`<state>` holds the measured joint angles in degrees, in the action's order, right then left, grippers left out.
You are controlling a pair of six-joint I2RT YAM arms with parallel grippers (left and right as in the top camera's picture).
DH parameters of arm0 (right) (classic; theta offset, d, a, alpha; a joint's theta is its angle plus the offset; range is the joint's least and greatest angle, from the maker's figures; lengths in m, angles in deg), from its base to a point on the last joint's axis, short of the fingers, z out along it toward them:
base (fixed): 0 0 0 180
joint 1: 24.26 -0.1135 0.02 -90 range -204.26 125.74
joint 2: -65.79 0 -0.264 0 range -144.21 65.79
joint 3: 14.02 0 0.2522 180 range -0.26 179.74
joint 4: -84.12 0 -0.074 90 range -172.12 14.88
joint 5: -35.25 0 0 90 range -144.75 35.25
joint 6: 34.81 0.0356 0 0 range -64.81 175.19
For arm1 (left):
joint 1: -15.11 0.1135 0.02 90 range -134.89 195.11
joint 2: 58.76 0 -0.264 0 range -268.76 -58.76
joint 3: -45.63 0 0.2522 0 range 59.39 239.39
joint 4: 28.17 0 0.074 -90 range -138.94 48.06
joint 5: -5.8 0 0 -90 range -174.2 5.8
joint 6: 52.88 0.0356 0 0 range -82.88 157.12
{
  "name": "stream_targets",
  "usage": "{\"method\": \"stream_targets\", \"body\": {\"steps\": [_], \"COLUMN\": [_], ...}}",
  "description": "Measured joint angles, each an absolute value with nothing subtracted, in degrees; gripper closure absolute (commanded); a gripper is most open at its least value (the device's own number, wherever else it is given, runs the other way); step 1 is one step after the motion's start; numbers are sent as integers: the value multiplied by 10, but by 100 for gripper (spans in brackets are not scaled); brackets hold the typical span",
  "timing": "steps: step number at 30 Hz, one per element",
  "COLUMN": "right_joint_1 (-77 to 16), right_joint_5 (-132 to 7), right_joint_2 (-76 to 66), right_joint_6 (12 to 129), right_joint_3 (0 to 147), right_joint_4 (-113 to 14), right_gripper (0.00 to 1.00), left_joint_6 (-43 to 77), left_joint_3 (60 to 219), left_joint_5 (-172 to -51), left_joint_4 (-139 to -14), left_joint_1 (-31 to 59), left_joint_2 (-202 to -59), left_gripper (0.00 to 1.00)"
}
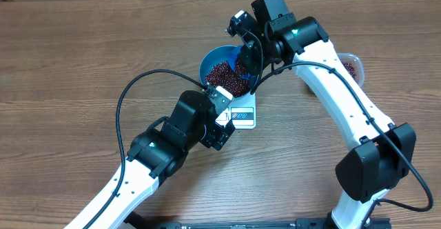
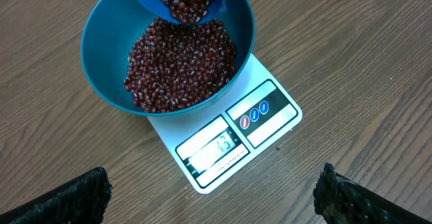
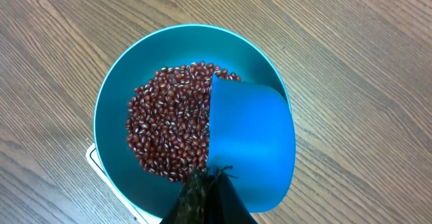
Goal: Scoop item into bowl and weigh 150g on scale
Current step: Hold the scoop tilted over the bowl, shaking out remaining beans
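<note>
Bowl seated on the scale, about midway between the left and right edges of the table, nearer the far edge; inside it, a loose heap of beans, lying below the rim; right hand clamped together on the blue scoop, tilted mouth-down over the bowl, more beans at its lip; left hand spread wide apart, gripping nothing, hovering just in front of the scale; display lit, digits too blurred to read; clear tub holding beans off toward the right edge, well apart from the bowl.
</note>
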<state>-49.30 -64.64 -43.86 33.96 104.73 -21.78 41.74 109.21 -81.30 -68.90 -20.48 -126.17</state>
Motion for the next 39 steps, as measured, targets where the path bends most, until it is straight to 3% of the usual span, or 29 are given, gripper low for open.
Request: {"method": "stream_targets", "body": {"steps": [23, 39], "right_joint_1": [-540, -509], "right_joint_5": [-562, -661], "right_joint_2": [-439, -439], "right_joint_6": [340, 342], "right_joint_3": [1047, 1047], "right_joint_4": [-221, -221], "right_gripper": [96, 96], "left_joint_6": [417, 417], "left_joint_3": [1092, 1092], "left_joint_5": [-813, -813], "left_joint_4": [-689, -689], "left_joint_1": [-205, -205], "left_joint_2": [-1262, -1262], "left_gripper": [0, 1]}}
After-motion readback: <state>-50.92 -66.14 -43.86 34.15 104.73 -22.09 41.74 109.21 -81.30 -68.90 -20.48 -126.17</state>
